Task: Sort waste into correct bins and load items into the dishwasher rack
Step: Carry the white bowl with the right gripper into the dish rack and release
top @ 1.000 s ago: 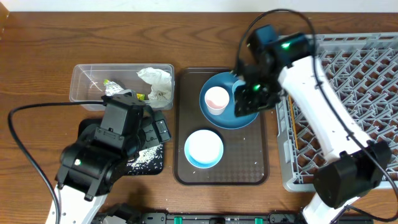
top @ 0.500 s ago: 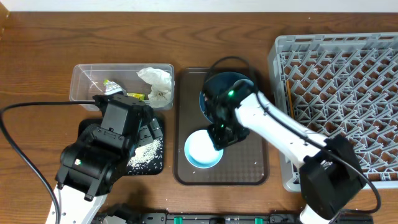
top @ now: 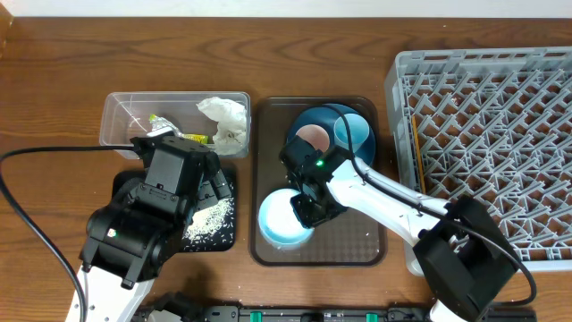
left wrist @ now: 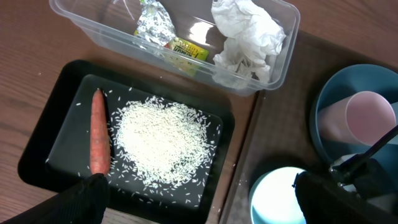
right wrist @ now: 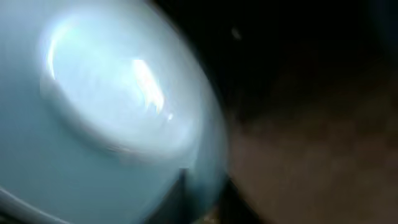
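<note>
The pale blue bowl (top: pixel 279 222) sits mouth-up at the front left of the brown serving tray (top: pixel 357 243), close to its left rim. The right claw (top: pixel 308 207) is down at the bowl's right edge. The right wrist view is a blur of glossy bowl, but the claw is closing on the rim.

Behind the bowl on the same tray lies the blue plate (top: pixel 323 114), with the pink cup (top: pixel 311 137) and the light-blue cup (top: pixel 351 132) standing on it side by side, mouths up.

Left of the serving tray, the clear tub (left wrist: pixel 287 53) holds the crumpled white paper (left wrist: pixel 245 34) and the foil wrapper (left wrist: pixel 152 22). The wrapper's yellow-green label (left wrist: pixel 186 50) carries print too small to read.

Just in front of the tub, the black tray (left wrist: pixel 53 155) holds a heap of rice (left wrist: pixel 161 143) and the carrot (left wrist: pixel 98 140). The carrot lies along the tray's left side, its thin end toward the tub.

The left claw (left wrist: pixel 202 208) hangs above the black tray, spread wide and empty.

On the right of the desk (top: pixel 54 72) stands the grey rack (top: pixel 483 116), with the chopsticks (top: pixel 416 148) lying front to back along its left side.
</note>
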